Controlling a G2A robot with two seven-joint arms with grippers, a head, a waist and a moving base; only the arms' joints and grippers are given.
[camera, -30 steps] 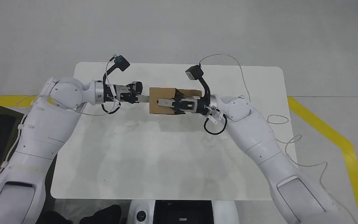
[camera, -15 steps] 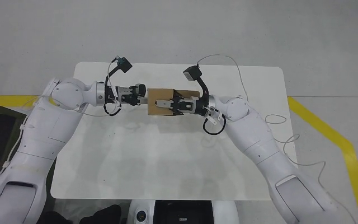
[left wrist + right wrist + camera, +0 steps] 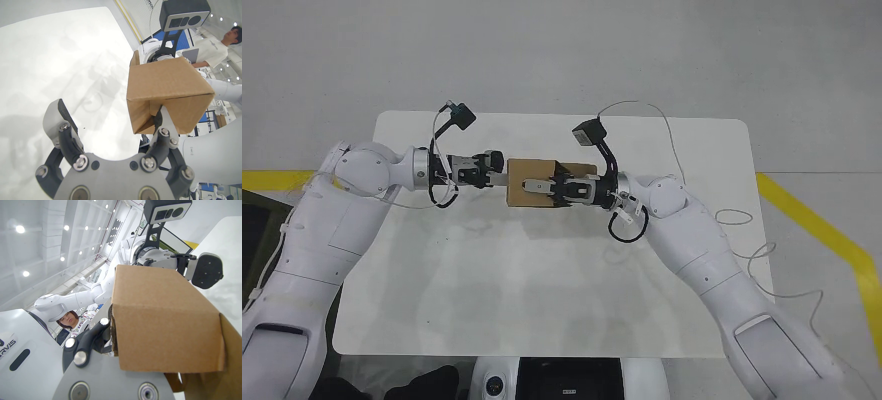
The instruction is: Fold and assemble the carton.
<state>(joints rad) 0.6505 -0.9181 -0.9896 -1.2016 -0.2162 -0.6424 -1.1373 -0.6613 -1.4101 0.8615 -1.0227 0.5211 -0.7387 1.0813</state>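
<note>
A brown carton [image 3: 534,168] hangs above the white table [image 3: 542,300], held between both arms. My right gripper [image 3: 531,186] is shut on the carton, one white finger lying along its top face; in the right wrist view a finger [image 3: 103,325] presses the carton [image 3: 162,317] wall and the other is hidden. My left gripper [image 3: 111,115] stands open at the opposite end. One of its fingers [image 3: 165,118] pokes into the open end of the carton [image 3: 166,81], under a folded flap. Its other finger [image 3: 60,113] stays outside, and that finger's pad [image 3: 207,271] shows beyond the carton.
A thin cable [image 3: 674,125] loops over the table's far right corner. Bare table surface lies below and in front of the carton. Yellow floor tape [image 3: 822,225] runs past the table's right side.
The left gripper has crept a little toward the carton's end, and the carton with the right gripper has shifted slightly left. The grip stays the same.
</note>
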